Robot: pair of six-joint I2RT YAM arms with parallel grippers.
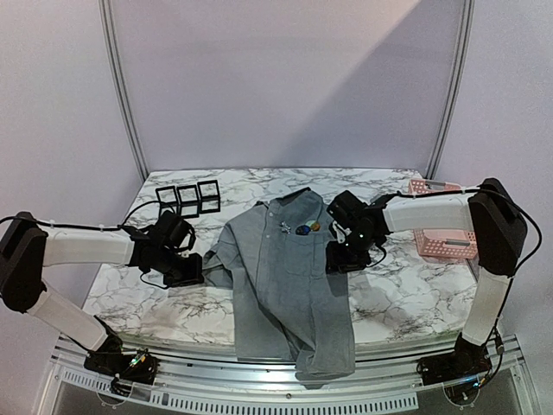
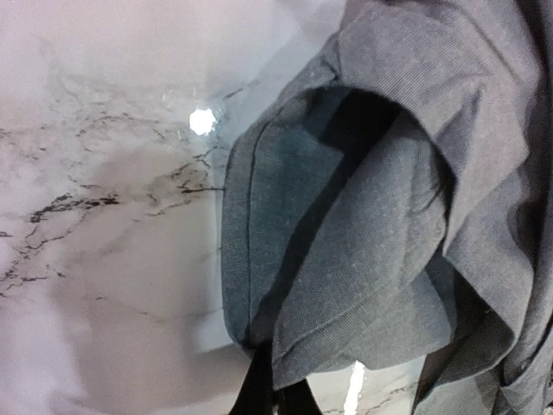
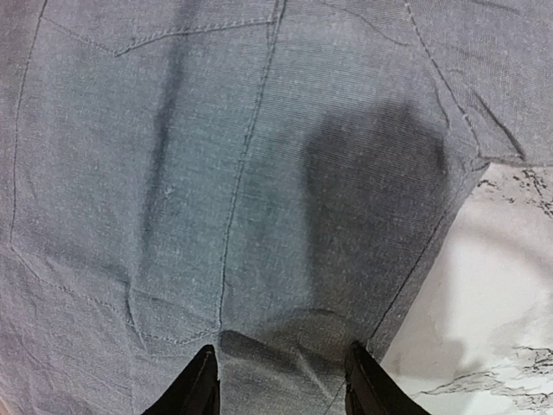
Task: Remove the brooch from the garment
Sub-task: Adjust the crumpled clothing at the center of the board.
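Left jaws are clenched on the cuff edge of the shirt's [image 2: 363, 216] sleeve. In the left wrist view the hem runs right down into them. Right jaws are spread apart, fingertips [image 3: 197, 389] down at the cloth of the shirt's front panel by a pocket seam. A little pucker of fabric sits between them, but nothing looks pinched yet.

The brooch [image 1: 306, 229] sits high on the shirt's chest, just below the collar and near the right jaws. Only the top camera catches it, and it's tiny there: a dark oval with something yellowish beside it.

Handling-wise, my read is the shirt is thin and floppy, so it'll bunch up and follow any pull on the brooch. I'd pin the cloth flat right beside the brooch and take the brooch by its hard body, which looks small and probably slick. The fastening behind it is hidden, so I can't say how it lets go.

For room, the shirt's bottom hem droops over the near edge of the counter [image 1: 397, 294] — a tug that way could slide the whole thing off. Some black frames [image 1: 190, 201] lie beyond the shirt's left sleeve and a pink tray [image 1: 445, 235] sits off its right side. Both are well apart from the shirt, with bare marble between.
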